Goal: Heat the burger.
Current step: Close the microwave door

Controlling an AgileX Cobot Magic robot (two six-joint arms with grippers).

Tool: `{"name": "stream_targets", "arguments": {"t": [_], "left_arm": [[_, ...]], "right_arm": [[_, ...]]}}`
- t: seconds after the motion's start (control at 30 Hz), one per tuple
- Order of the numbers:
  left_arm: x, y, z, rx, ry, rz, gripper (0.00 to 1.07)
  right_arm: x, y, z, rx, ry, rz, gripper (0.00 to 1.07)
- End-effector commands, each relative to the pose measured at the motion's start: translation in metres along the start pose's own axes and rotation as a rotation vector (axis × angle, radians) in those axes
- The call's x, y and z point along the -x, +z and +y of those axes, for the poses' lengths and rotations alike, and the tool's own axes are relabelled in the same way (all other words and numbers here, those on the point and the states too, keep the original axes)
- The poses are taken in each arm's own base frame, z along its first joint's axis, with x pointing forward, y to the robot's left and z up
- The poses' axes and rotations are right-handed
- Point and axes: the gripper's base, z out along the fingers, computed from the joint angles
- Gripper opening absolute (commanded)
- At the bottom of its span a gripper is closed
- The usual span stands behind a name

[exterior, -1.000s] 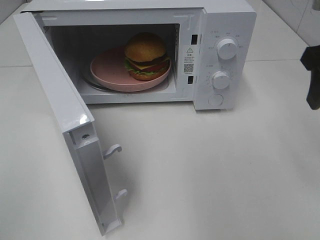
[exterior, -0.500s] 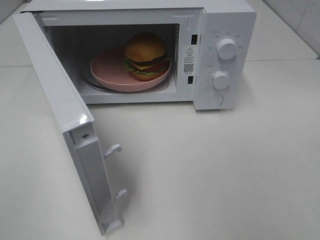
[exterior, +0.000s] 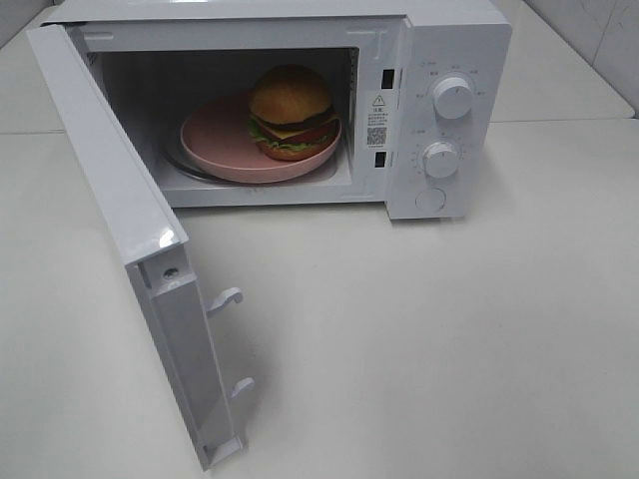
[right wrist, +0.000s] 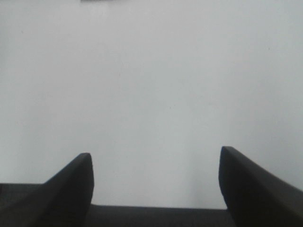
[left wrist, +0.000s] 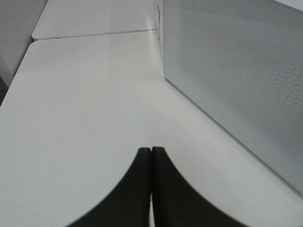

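Sitting inside the open microwave (exterior: 454, 35), item one: the burger (exterior: 291, 110), upright, with a golden domed bun over lettuce, tomato, cheese and a dark patty. It rests on the right part of a pink plate (exterior: 215, 140), and the plate lies on the floor of the cooking chamber.

Item two: microwave, white, standing at the far side of a pale desk (exterior: 449, 349). Its door (exterior: 110, 200) is hinged on the left in the high view and swung wide toward the camera. Two white latch hooks (exterior: 228, 297) project from the door's free edge, one above the other.

Item three: control panel, right of the chamber. It carries an upper knob (exterior: 453, 98), a lower knob (exterior: 440, 159) and a round button (exterior: 430, 199) beneath them. A sticker (exterior: 377, 120) with a warning mark and a square code sits on the frame between chamber and panel.

Item four: left gripper (left wrist: 151, 156), black, fingers pressed together with nothing between them. It sits well above the desk, just beside the door's perforated outer face.

Item five: right gripper (right wrist: 155, 155), black, fingers spread wide and empty, facing a plain pale surface.
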Motion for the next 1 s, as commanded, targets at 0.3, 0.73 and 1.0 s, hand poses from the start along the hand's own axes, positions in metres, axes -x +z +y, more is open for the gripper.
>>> {"name": "stream_targets", "arguments": {"t": [0.3, 0.73, 1.0], "left_arm": [[-0.001, -0.002, -0.001, 0.000, -0.001, -0.023, 0.00], [-0.001, -0.002, -0.001, 0.000, -0.002, -0.020, 0.00], [-0.001, -0.002, -0.001, -0.006, -0.005, -0.021, 0.00]], "right_arm": [[-0.029, -0.043, -0.004, 0.026, -0.009, -0.338, 0.71], [-0.028, -0.042, -0.004, 0.026, -0.011, -0.328, 0.71], [-0.029, -0.041, -0.004, 0.024, -0.016, -0.321, 0.71]]}}
